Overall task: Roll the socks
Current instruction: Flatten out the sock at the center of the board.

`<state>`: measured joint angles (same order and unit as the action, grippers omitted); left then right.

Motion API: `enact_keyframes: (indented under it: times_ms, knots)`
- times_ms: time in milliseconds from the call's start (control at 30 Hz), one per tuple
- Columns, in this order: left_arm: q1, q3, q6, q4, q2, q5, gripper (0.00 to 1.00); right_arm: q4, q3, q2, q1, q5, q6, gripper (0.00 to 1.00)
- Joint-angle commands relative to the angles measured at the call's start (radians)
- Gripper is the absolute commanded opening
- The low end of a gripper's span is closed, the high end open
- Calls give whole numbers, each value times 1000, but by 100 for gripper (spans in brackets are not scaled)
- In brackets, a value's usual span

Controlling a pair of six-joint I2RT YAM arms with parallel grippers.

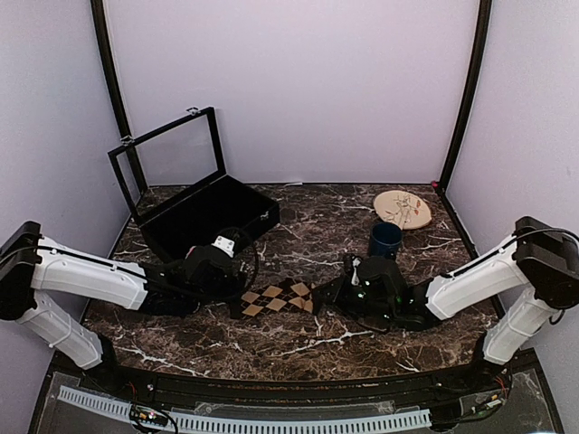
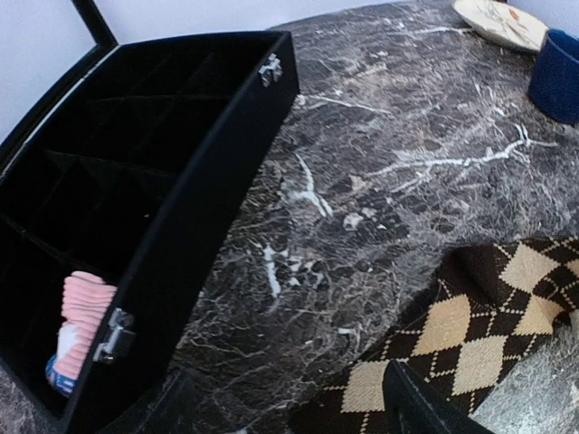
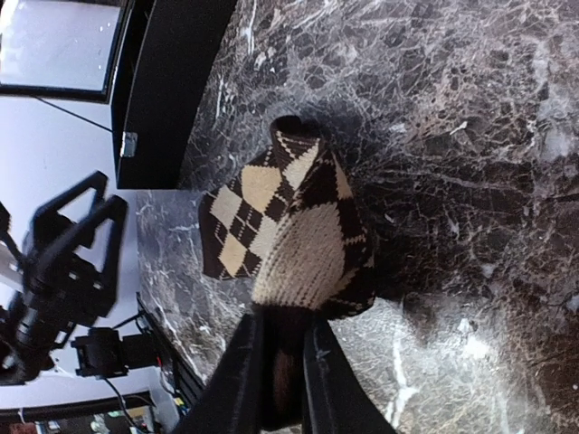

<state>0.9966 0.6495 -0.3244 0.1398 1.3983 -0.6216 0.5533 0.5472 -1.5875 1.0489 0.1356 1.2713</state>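
The black argyle sock (image 1: 276, 297) lies at mid-table between my two grippers. In the right wrist view this sock (image 3: 289, 226) is bunched into a fold, tan diamonds up. My right gripper (image 3: 282, 318) is shut on its dark end, the fingers nearly together with fabric between them. My left gripper (image 1: 237, 282) hovers open at the sock's left end; one finger (image 2: 421, 407) shows over the argyle sock (image 2: 470, 325). The pink sock (image 2: 86, 312) sits rolled in a near compartment of the black box (image 2: 190, 235).
The black box (image 1: 210, 217) stands at the back left with its glass lid (image 1: 167, 154) raised. A dark blue mug (image 1: 384, 239) and a round tan plate (image 1: 403, 210) sit at the back right, just behind my right arm.
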Motion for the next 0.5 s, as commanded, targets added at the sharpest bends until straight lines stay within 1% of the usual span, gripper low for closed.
enact_keyframes:
  times_ms: [0, 33, 133, 167, 367, 467]
  knots:
    - [16, 49, 41, 49, 69, 44, 73, -14, -2, 68, -26, 46, -33, 25]
    - [16, 51, 42, 53, 86, 51, 73, -36, 0, 75, -30, 55, -44, 30]
    - [17, 53, 44, 65, 131, 69, 73, -96, 11, 88, -50, 69, -76, 43]
    - [17, 56, 43, 66, 148, 71, 73, -105, 14, 87, -58, 64, -81, 44]
    - [16, 83, 53, 53, 240, 68, 74, -153, 39, 58, -85, 23, -107, 45]
    - [16, 88, 49, 50, 273, 57, 74, -150, 40, 44, -88, 8, -103, 45]
